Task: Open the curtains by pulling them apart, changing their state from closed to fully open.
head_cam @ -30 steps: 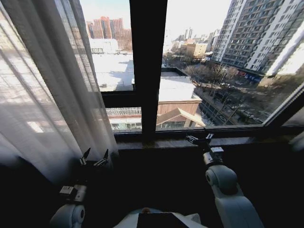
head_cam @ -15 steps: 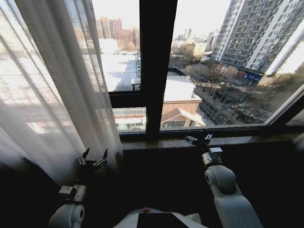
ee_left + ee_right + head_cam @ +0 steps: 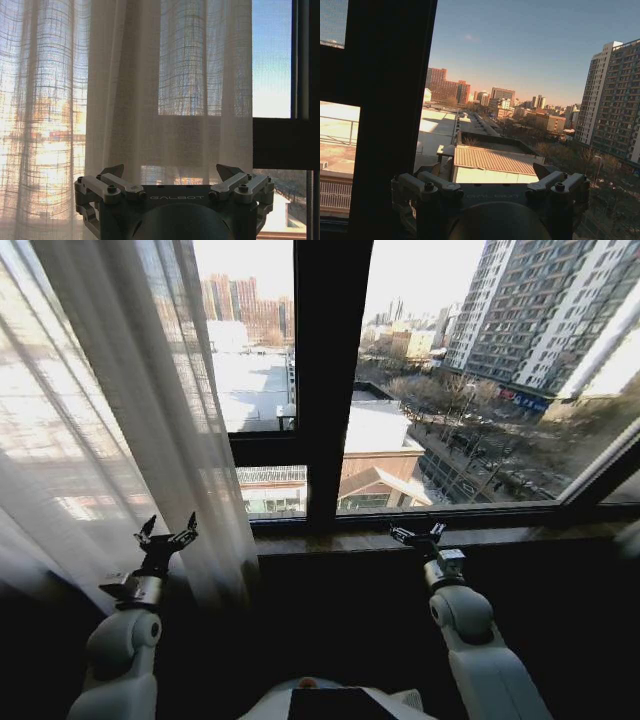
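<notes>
One curtain panel (image 3: pixel 120 420) hangs gathered at the window's left, glass bare to its right. Left gripper (image 3: pixel 166 536), fingers spread, faces its folds; right gripper (image 3: pixel 418 534), spread, idles at the sill (image 3: pixel 520 536). Step: approach. Next: close on fabric, draw rightward.

My head camera looks forward and down at the dark window frame (image 3: pixel 330 390); my left wrist camera faces the curtains (image 3: pixel 150 85) close up, frame at their edge; my right wrist camera faces outward beside that frame.
</notes>
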Robot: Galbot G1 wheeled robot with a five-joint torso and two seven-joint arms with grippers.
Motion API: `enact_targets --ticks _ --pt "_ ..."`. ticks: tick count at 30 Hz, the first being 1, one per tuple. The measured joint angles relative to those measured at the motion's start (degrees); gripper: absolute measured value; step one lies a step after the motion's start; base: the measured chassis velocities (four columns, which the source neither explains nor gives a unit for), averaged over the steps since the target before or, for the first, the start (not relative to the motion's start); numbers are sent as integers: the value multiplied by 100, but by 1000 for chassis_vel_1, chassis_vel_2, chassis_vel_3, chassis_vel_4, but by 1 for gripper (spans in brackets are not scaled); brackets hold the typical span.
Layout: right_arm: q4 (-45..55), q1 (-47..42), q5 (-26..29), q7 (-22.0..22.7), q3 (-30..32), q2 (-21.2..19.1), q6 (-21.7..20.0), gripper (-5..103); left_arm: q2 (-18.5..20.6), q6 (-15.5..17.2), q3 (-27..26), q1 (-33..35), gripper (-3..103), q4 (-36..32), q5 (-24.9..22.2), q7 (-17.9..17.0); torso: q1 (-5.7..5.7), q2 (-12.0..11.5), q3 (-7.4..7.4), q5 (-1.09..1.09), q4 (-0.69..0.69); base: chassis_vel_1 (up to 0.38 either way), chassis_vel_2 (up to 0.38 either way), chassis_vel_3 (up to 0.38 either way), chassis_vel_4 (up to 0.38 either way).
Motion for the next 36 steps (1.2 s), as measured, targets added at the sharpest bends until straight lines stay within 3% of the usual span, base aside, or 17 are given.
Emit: enact_targets --ticks 10,28,31,36 --pt "-225 107 -2 7 27 -4 51 100 532 317 599 -993 100 877 -100 91 0 0 0 1 0 0 0 0 0" --pt "-385 132 -16 31 171 -23 122 100 695 453 1818 -2059 100 2072 -57 298 1 0 0 1 0 0 0 0 0" --pt "-424 134 -16 40 190 -25 149 100 659 454 1916 -2198 100 2219 -38 248 1 0 0 1 0 0 0 0 0" --pt "-499 124 -30 51 193 19 222 100 468 309 2131 -2505 100 2512 133 -363 1 0 0 1 0 0 0 0 0"
